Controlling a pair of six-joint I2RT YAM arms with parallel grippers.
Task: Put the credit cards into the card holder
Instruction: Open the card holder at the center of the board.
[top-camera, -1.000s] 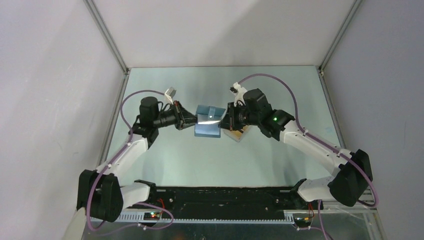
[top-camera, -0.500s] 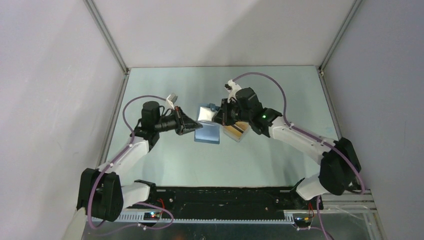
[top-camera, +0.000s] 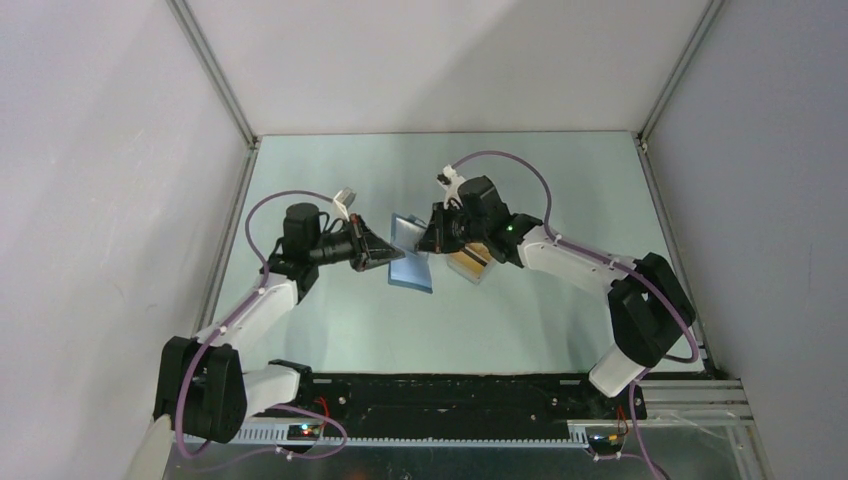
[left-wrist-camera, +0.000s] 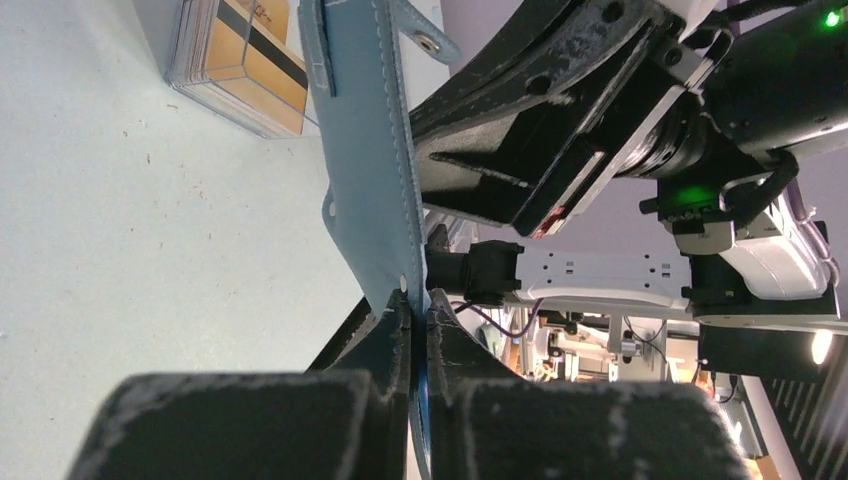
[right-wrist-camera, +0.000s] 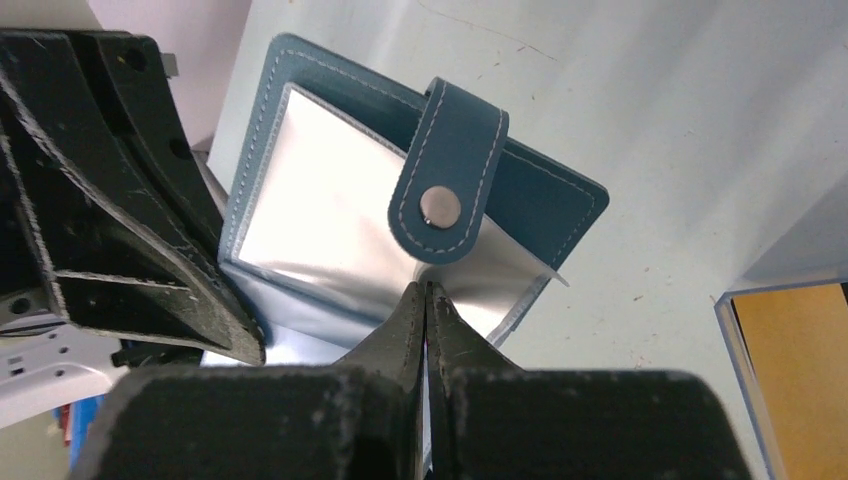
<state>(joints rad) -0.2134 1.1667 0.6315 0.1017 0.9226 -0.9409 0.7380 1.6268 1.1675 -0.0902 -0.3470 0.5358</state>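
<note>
Since a second ago the right arm has swung in toward the middle, and the card holder (top-camera: 410, 255) has tipped up from lying flatter; it now stands tilted between the two arms. I can't tell whether its lower edge touches the bench (top-camera: 560, 180).

The left fingers (left-wrist-camera: 400, 325) are pinched tight on the edge of its blue cover. The right fingers (right-wrist-camera: 415, 310) are closed just as tight on a clear inner sleeve, below the snap tab (right-wrist-camera: 450, 170).

I'd call this the opening step, spreading the holder so a pocket shows. No card is in hand. The credit cards (left-wrist-camera: 250, 50), the top one orange with a dark stripe, sit stacked in a clear tray (left-wrist-camera: 225, 95) just beside the holder.

Next, I reckon, one arm must keep the holder open while the other lets go and fetches a card, without the holder flopping shut.

The bench is pale grey-green, matt and lightly speckled. Plain white panels on metal posts box it in.
</note>
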